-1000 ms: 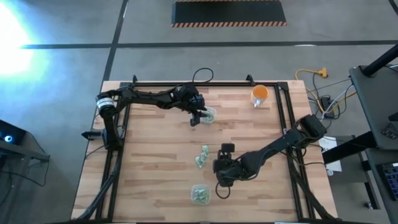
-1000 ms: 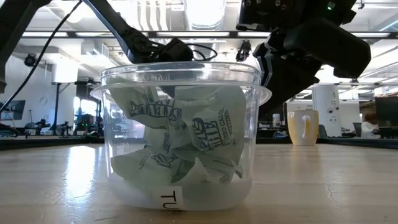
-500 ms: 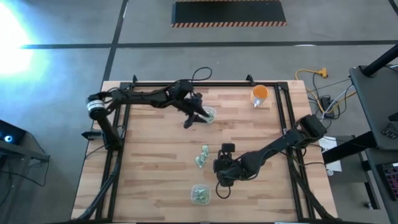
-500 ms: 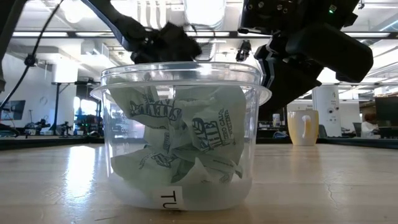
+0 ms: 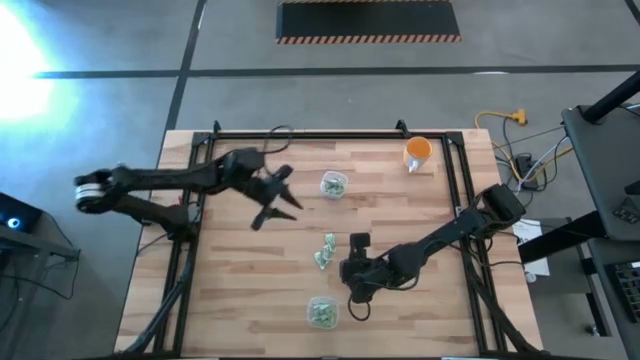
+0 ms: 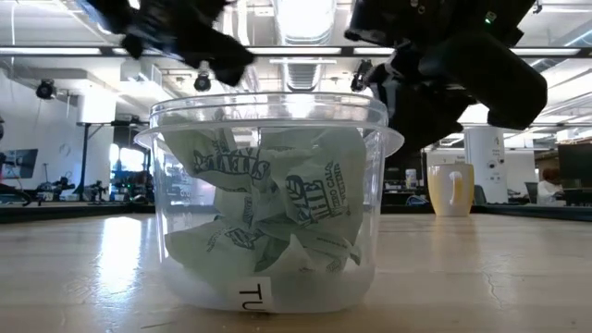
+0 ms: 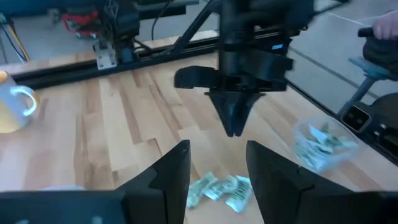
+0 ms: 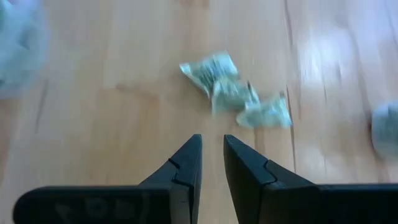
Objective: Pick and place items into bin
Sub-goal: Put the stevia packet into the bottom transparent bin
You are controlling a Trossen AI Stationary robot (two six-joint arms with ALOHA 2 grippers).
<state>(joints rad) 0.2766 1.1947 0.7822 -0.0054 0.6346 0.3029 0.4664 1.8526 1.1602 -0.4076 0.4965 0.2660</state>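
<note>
1. High view: the wooden worktop (image 5: pixel 250 270) carries two clear tubs. One tub (image 5: pixel 333 184) stands toward the far edge, near the middle; the other tub (image 5: pixel 322 313) stands by the near edge. Both hold pale green-and-white wrapped pieces. A small loose cluster of pieces (image 5: pixel 325 251) lies on the bare wood between them. The left gripper (image 5: pixel 277 197) hangs above the left half of the worktop with its fingers spread and empty, probably between picks. The right gripper (image 5: pixel 352 283) sits low just beside the loose cluster, likely lining up for a grab. An orange cup (image 5: pixel 418 152) stands near the far right corner, out of the way.

2. Low view: the near tub (image 6: pixel 268 208) fills the picture, packed with crumpled wrappers (image 6: pixel 268 217), so it looks like the bin being filled. Dark arm parts hang above its rim.

3. Left wrist view: the left gripper's fingers (image 7: pixel 169 177) stand apart, holding nothing. Past them lie the loose pieces (image 7: pixel 221 189) and the other arm above them.

4. Right wrist view: the right gripper (image 8: pixel 212 163) has its fingers nearly together with a thin gap, pinching nothing. The loose pieces (image 8: pixel 235 91) lie ahead, apart from the tips.
</note>
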